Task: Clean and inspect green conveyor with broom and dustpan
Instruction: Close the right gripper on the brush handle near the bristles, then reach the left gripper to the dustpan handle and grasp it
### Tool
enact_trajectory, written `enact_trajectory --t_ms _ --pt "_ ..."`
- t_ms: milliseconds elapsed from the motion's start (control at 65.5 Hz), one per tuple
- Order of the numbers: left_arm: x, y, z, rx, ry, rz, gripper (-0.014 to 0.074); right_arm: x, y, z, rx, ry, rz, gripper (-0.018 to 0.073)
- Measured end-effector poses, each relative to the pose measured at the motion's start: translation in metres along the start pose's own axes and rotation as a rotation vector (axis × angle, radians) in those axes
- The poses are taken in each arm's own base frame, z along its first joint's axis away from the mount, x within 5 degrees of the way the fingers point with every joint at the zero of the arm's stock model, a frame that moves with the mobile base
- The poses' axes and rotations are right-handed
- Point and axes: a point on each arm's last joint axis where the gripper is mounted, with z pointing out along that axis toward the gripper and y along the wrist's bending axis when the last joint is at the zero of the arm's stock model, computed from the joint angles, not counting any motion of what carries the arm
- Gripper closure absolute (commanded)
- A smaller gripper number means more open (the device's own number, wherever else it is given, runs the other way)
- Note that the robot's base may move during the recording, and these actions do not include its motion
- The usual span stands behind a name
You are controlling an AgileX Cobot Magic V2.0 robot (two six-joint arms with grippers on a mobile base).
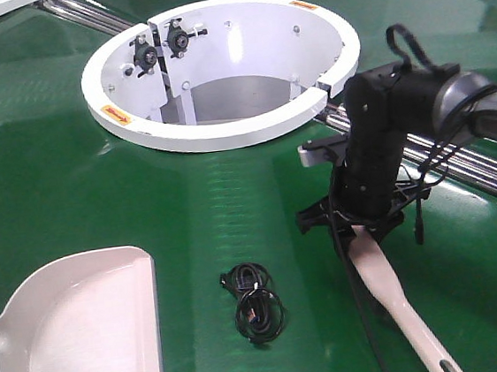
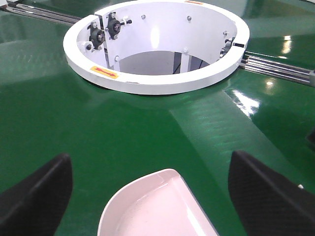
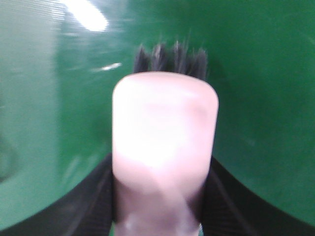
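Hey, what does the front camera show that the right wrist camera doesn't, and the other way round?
Only the front view: the dustpan, a coiled black cable, the white ring and the long handle of the broom. Only the right wrist view: the dark bristles, close up. Both: the broom's pale head held in the right gripper, over the green conveyor.

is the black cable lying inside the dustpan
No, the black cable lies on the green conveyor, apart from the dustpan.

Front view looks down over the green conveyor (image 1: 72,196); wrist views sit close, left one sharing the white ring (image 2: 157,86)
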Motion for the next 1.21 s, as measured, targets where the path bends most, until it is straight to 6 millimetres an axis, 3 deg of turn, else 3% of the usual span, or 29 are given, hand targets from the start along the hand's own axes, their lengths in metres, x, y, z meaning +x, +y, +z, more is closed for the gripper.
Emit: enact_trajectory --t_ms 198,473,824,1206 --pt "0.0 0.0 0.0 0.001 0.002 0.0 0.0004 0.012 0.001 -0.034 -0.034 -0.073 0.007 0.0569" --pt "0.001 -0.001 0.0 0.006 0.015 0.0 0.0004 0.018 0.002 -0.048 -0.054 -0.099 0.039 0.0565" --pt "0.005 -0.002 0.0 0.021 0.056 0.0 0.0006 0.037 0.001 -0.015 -0.054 0.031 0.051 0.0564" --pt "0.006 -0.002 0.0 0.024 0.065 0.001 0.0006 0.038 0.0 -0.013 -0.052 0.039 0.035 0.0561"
